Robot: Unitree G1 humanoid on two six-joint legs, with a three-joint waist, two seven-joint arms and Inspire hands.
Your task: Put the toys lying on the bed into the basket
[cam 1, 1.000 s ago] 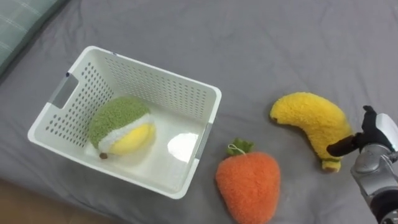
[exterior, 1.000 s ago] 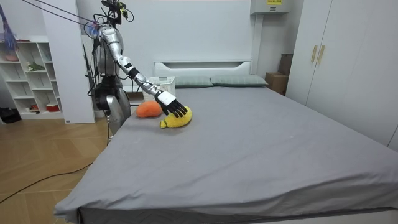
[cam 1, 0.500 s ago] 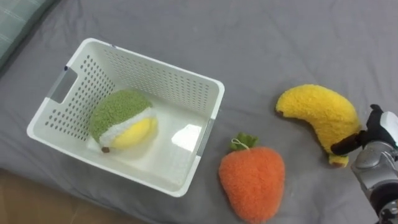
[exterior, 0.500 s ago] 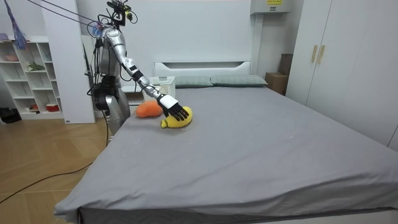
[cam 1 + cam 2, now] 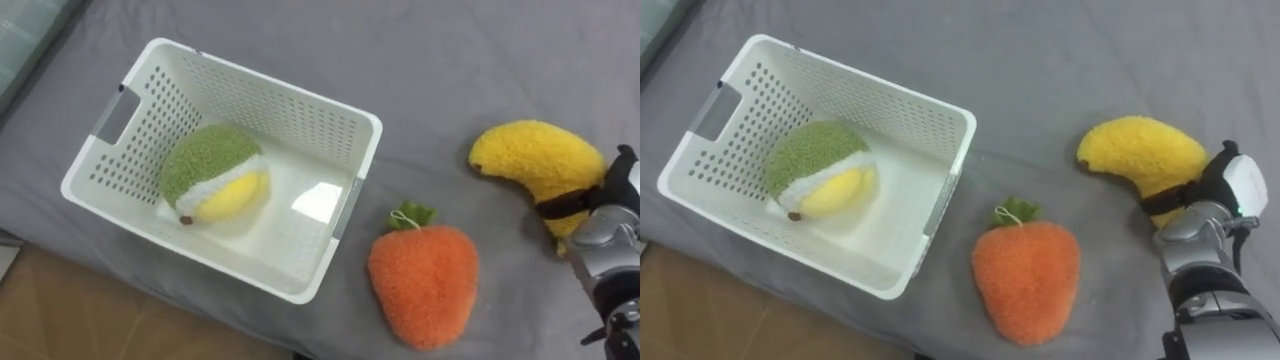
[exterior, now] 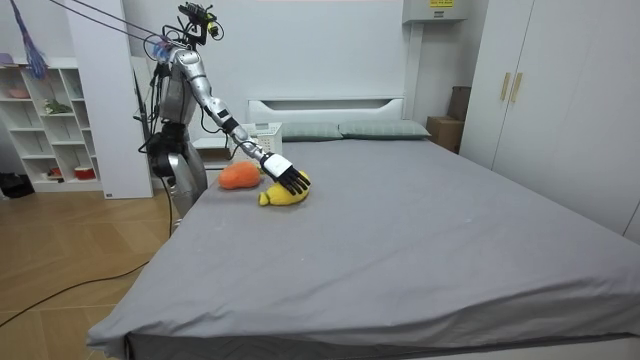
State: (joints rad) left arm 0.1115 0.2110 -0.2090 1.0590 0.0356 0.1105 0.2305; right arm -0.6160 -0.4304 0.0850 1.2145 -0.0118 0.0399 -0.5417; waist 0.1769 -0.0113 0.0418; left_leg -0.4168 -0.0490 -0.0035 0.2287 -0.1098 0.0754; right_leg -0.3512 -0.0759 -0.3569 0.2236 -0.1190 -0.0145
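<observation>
A yellow banana toy lies on the grey bed at the right. My right hand rests on its near end with the dark thumb laid across it. In the room view the fingers spread straight over the banana toy. An orange plush carrot with a green top lies between the banana and a white perforated basket. Inside the basket sits a green and yellow plush toy. The robot stands at the bed's side near the headboard, its right arm stretched out.
The bed's edge and the wooden floor run along the lower left. A pale pillow lies at the upper left. The room view has a white shelf behind the robot and wardrobes on the room view's right.
The camera has shifted, so the whole picture slid right and up. My right hand has reached further over the banana, and its thumb now lies across the toy.
</observation>
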